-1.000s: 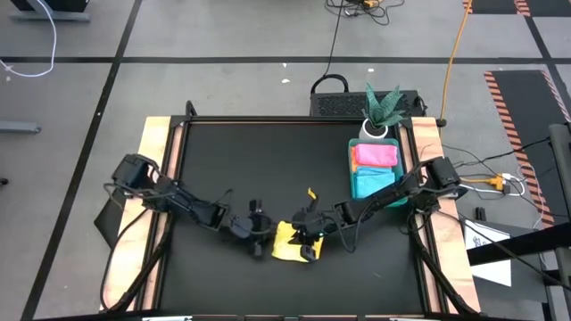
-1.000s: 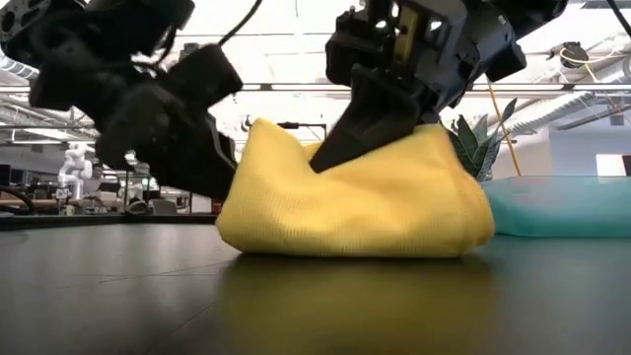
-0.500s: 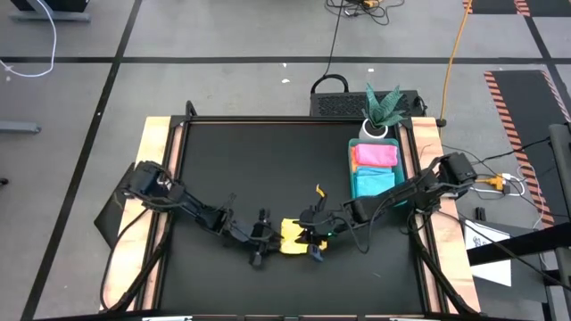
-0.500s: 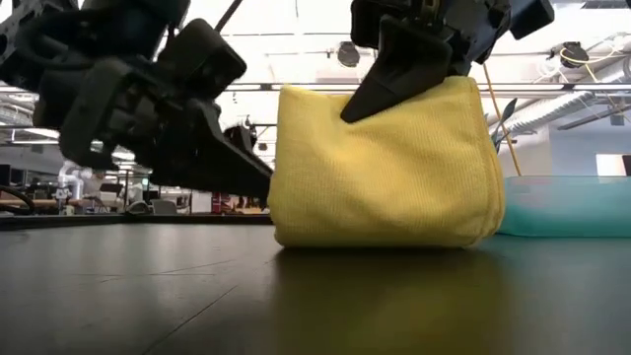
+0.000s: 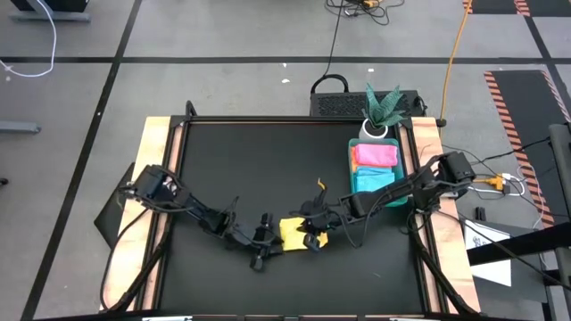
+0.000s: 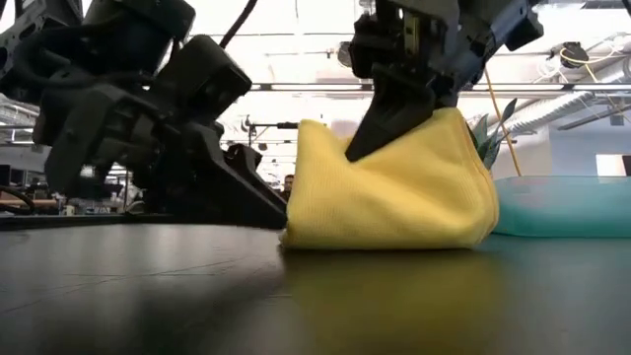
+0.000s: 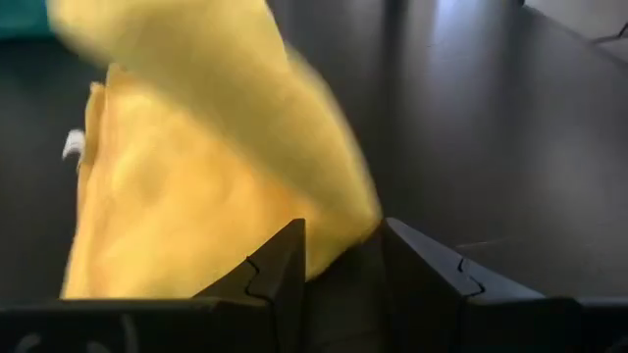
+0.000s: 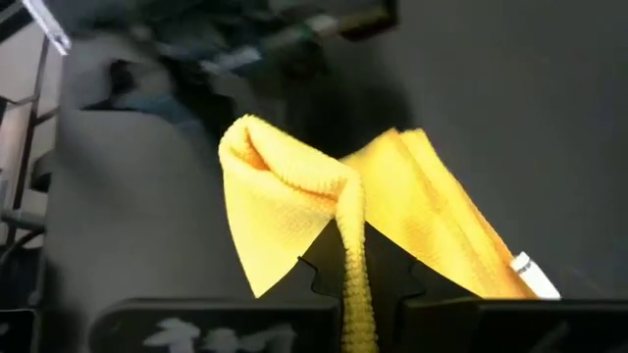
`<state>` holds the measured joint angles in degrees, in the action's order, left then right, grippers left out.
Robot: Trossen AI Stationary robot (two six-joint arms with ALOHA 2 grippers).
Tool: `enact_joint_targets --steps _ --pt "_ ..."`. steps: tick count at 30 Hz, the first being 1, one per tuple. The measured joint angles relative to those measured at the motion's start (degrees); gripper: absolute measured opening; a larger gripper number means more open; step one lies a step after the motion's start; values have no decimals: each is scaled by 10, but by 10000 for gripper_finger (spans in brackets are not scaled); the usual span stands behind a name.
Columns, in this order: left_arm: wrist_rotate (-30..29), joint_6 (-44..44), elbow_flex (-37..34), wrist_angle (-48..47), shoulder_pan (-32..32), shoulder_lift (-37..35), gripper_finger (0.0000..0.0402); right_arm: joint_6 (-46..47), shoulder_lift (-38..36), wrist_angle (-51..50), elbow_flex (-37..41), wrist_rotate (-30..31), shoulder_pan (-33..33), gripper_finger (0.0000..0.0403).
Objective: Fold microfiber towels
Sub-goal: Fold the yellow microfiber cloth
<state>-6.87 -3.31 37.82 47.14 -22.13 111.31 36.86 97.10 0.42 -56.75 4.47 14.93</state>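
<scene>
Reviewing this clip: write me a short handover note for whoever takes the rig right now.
Right gripper: shut on a fold of the yellow towel, lifting one edge at the table's front middle.
Left gripper: open, low at that towel's left edge, holding nothing.
Pink towel and blue towel lie folded in the green tray at right.
Done: those two and the orange one. Left: finish this fold and put it away. A fourth towel, the orange one, is visible in the tray.

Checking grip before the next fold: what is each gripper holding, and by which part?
The right gripper pinches the yellow towel by a raised top fold. The left gripper is open at the towel's edge, holding nothing.
</scene>
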Motion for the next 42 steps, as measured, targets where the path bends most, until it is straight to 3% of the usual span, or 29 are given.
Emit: enact_joint_targets --steps 6,11,15,21,27,37,42 --pt "-4 -21 0 -38 -2 -30 140 8 0 58 43 -26 -10 4" --pt "-82 -49 0 -159 5 -74 140 15 0 114 70 -48 -10 4" --pt "-109 -54 0 -186 25 -79 140 10 0 121 72 -48 -16 4" --pt "-62 -58 0 -132 57 -38 140 -1 7 129 72 -49 -36 4" --pt "-55 -56 0 -84 65 -10 140 -1 43 139 72 -77 -56 4" --pt "-48 -54 1 -80 62 -10 140 -7 50 143 72 -77 -71 6" --pt "-6 -59 0 -154 43 -67 140 -18 50 133 72 -76 -71 19"
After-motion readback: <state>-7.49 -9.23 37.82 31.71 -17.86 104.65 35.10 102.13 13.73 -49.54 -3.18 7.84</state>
